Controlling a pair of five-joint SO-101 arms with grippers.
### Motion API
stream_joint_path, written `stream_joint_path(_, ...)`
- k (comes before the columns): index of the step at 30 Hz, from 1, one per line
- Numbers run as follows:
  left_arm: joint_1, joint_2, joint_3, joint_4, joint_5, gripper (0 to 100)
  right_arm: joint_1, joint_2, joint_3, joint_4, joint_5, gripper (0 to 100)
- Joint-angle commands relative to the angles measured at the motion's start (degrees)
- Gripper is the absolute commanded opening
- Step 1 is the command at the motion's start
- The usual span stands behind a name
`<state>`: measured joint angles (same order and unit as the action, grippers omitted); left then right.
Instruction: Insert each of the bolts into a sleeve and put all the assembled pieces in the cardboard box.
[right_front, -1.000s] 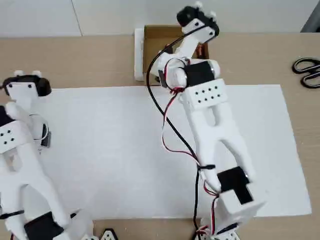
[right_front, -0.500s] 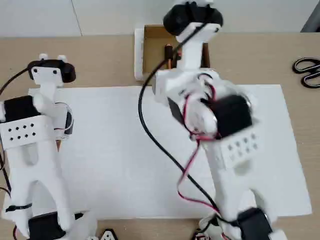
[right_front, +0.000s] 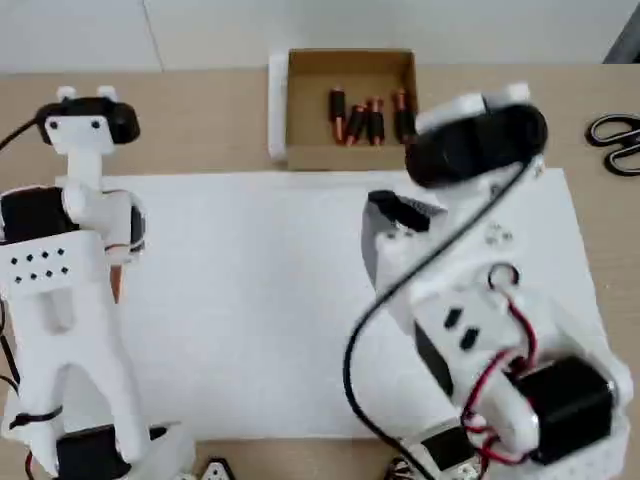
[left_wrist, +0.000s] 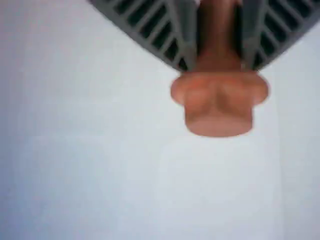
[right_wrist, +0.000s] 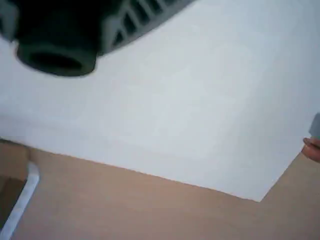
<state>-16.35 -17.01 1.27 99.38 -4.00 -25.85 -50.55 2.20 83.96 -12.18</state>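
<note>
My left gripper (left_wrist: 218, 60) is shut on an orange bolt (left_wrist: 218, 102), whose head sticks out past the grey ribbed jaws above the white sheet. From above, that gripper (right_front: 117, 275) hangs over the sheet's left edge with the bolt (right_front: 118, 285) pointing down. My right gripper (right_wrist: 65, 30) is shut on a black hollow sleeve (right_wrist: 57, 52), over the sheet near its far edge. In the high view it (right_front: 385, 225) sits right of centre. The cardboard box (right_front: 305, 100) at the back holds several orange-and-black assembled pieces (right_front: 365, 118).
A white sheet (right_front: 250, 300) covers most of the wooden table. A white strip (right_front: 277, 110) lies against the box's left side. Black scissors (right_front: 615, 142) rest at the far right. The other arm's bolt tip (right_wrist: 312, 148) shows at the right wrist view's edge.
The right arm has drawn back from the box toward the front and now hangs over the sheet. The left arm came in from the far left a second ago, then barely shifted.
</note>
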Motion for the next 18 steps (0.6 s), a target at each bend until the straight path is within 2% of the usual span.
stream_joint_path(1, 0.5, -2.6, -3.3, 1.0, 1.7, 1, 0.6, -10.6, 15.6, -10.2, 3.1, 0.4)
stream_joint_path(6, 3.9, -2.6, -3.0, 1.0, 1.9, 1, 0.6, -22.5, 38.8, -28.3, 5.4, 0.3)
stream_joint_path(9, 7.0, -2.6, -3.0, 0.9, 1.9, 1, 1.2, -25.8, 47.8, -35.7, 5.3, 0.3)
stream_joint_path(18, 19.7, -2.7, -3.8, -0.4, 1.4, 1, 6.3, -26.6, 56.8, -40.3, 5.3, 0.3)
